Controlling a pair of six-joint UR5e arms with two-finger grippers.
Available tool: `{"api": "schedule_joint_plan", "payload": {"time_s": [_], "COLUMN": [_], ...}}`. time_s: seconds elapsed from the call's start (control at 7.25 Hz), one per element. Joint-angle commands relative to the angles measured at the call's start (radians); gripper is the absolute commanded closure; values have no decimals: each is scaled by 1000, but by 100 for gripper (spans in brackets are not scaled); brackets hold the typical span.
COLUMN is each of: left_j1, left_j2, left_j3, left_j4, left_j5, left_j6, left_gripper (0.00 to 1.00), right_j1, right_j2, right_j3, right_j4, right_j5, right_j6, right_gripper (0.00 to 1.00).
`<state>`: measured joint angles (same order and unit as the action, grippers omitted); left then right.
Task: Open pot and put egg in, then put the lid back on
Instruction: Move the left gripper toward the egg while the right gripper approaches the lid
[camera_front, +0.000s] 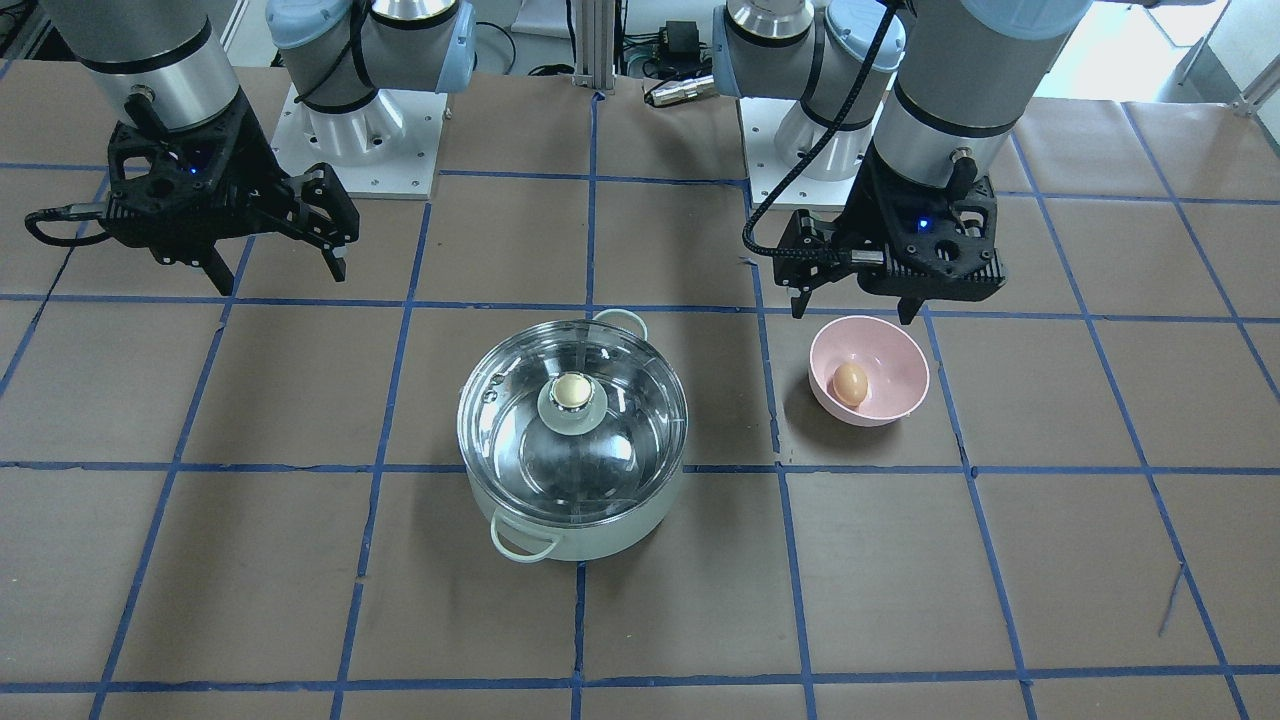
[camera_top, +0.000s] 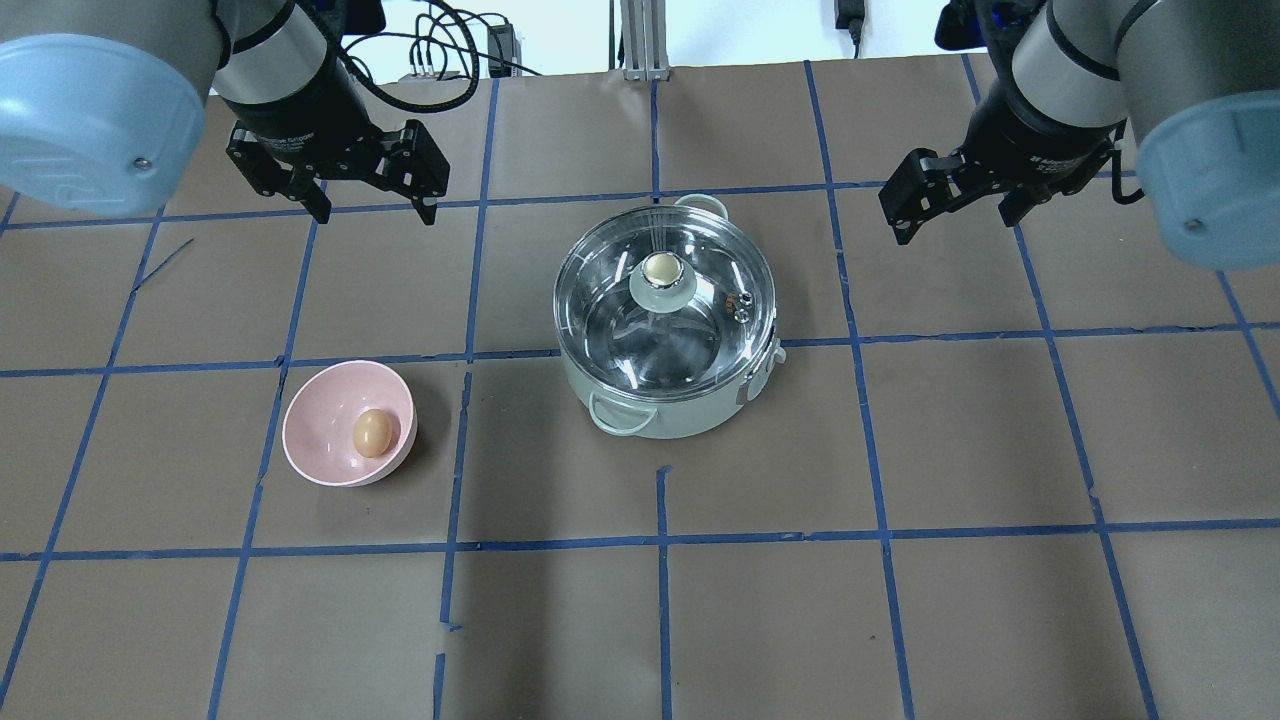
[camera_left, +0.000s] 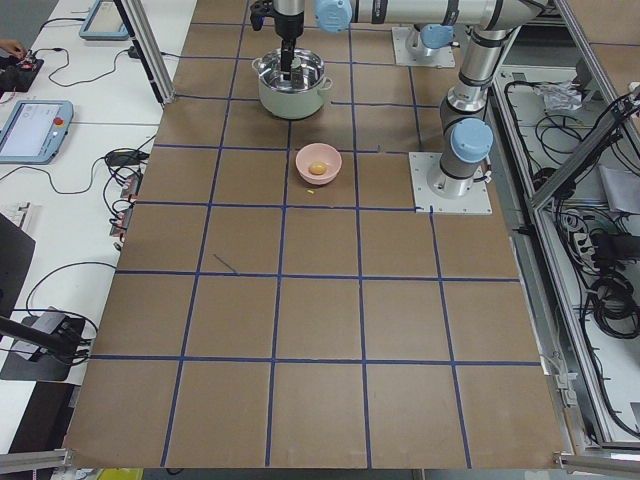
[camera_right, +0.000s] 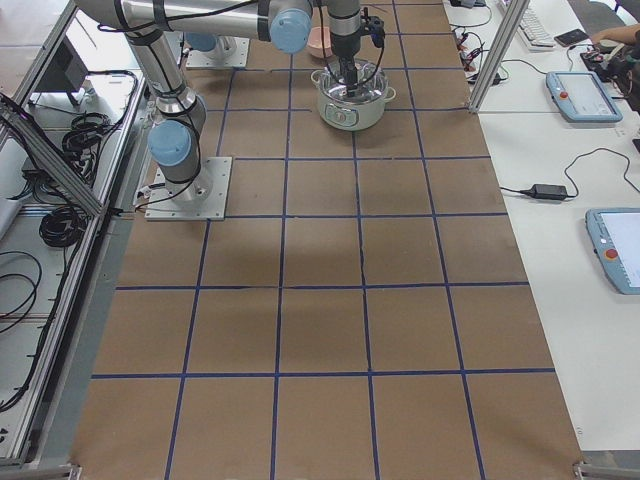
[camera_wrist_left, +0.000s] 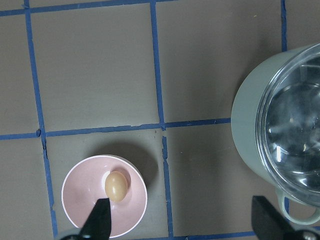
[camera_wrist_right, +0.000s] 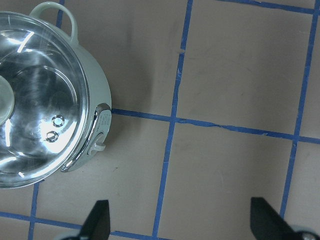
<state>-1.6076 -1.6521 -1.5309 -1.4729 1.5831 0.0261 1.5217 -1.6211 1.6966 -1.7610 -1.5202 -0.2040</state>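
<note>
The mint-white pot (camera_top: 665, 410) stands mid-table with the clear glass lid (camera_top: 690, 330) seated on it, beige knob (camera_top: 660, 268) at centre. The brown egg (camera_top: 372, 433) lies in a pink bowl (camera_top: 320, 420) to the pot's left. My left gripper (camera_top: 375, 205) is open and empty, raised above the table beyond the bowl; the left wrist view shows the egg (camera_wrist_left: 116, 186) just above one fingertip. My right gripper (camera_top: 950, 215) is open and empty, raised to the pot's right; the right wrist view shows the pot (camera_wrist_right: 102, 95) at the left edge.
The brown table surface (camera_top: 900, 450) has a grid of blue tape lines. The arm bases (camera_front: 350, 130) stand at the robot's side of the table. Cables and a small device (camera_front: 680, 90) lie beyond the table edge.
</note>
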Motion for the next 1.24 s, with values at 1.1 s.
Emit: {"api": "schedule_joint_plan", "payload": {"time_s": [1.1], "left_j1": [105], "left_j2": [21], "left_j3": [-101], "left_j4": [-58], "left_j5": [9], "left_j6": [129], "left_gripper": [1], "right_j1": [3], "right_j2": [1], "right_j3": [2], "right_j4": [-9], "right_j5": [0], "right_j6": [1], "right_gripper": [1]}}
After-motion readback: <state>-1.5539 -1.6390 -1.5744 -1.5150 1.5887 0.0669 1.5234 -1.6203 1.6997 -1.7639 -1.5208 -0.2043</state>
